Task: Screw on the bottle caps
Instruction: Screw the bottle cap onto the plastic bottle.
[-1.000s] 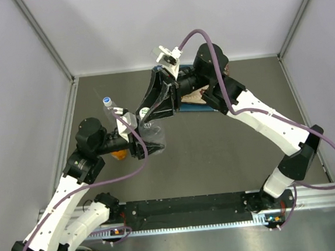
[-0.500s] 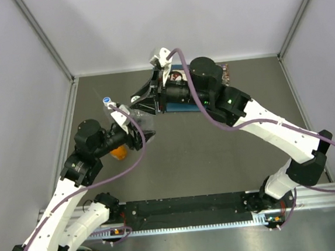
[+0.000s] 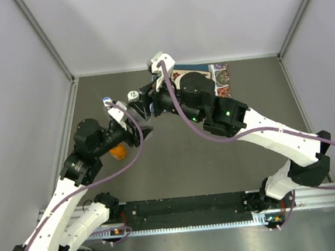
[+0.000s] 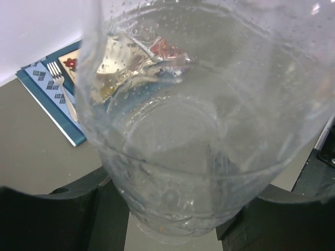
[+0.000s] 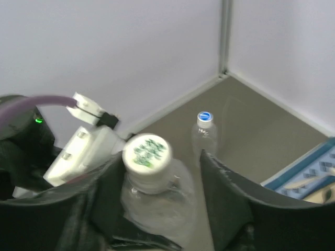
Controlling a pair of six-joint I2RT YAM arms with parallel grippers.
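Currently a white cap [image 5: 147, 151] with green print sits on the neck of a clear bottle [image 5: 157, 201], left of the table's middle. The left gripper [image 4: 167, 214] is clamped round the bottle's lower body, its dark fingers pressed to either side. The right gripper [image 5: 159, 159] reaches in from the right and straddles the cap with its fingers spread wide. A gap shows on the right side, and neither finger seems to touch it.

I judge the twisting step already under way, though whether the thread has caught cannot be told. The next move calls for narrowing the right fingers squarely on the cap and turning it while the left arm holds the bottle against spinning.

To the far left a second clear bottle [image 5: 204, 138] stands upright with a blue cap [image 5: 205, 117] on. An orange bottle [image 3: 118, 152] sits under the left arm, mostly hidden. A patterned placemat [image 3: 220, 74] with a fork [image 4: 63, 89] lies along the far edge, right of centre and well apart. Nothing blocks the cap, but the left wrist camera housing [image 5: 84, 144] is close beside the right gripper.
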